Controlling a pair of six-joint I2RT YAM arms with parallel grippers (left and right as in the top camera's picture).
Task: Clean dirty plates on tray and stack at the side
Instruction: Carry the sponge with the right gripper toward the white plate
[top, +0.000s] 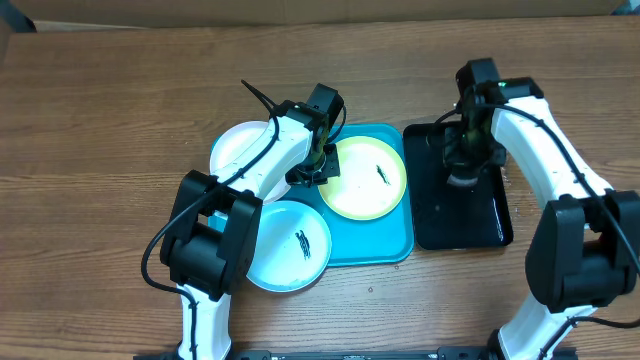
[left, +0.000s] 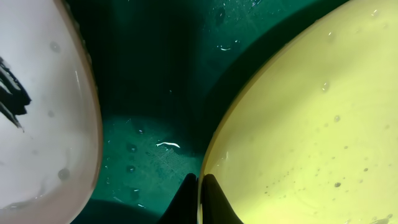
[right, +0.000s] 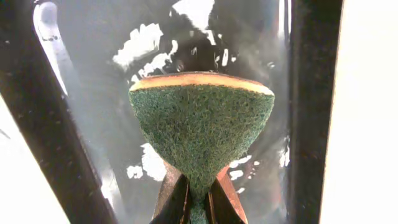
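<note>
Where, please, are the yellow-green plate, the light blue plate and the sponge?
yellow-green plate (top: 355, 188), overhead view, bare middle left of its smear.
light blue plate (top: 285, 262), overhead view, bare inside below its smear.
sponge (right: 202, 130), right wrist view, green scouring face.

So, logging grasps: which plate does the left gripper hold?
The yellow-green plate; the left gripper pinches its rim. The white plate and blue plate lie free.

3 plates (top: 365, 185) lie on the turquoise tray (top: 372, 242), 2 overhanging.
</note>
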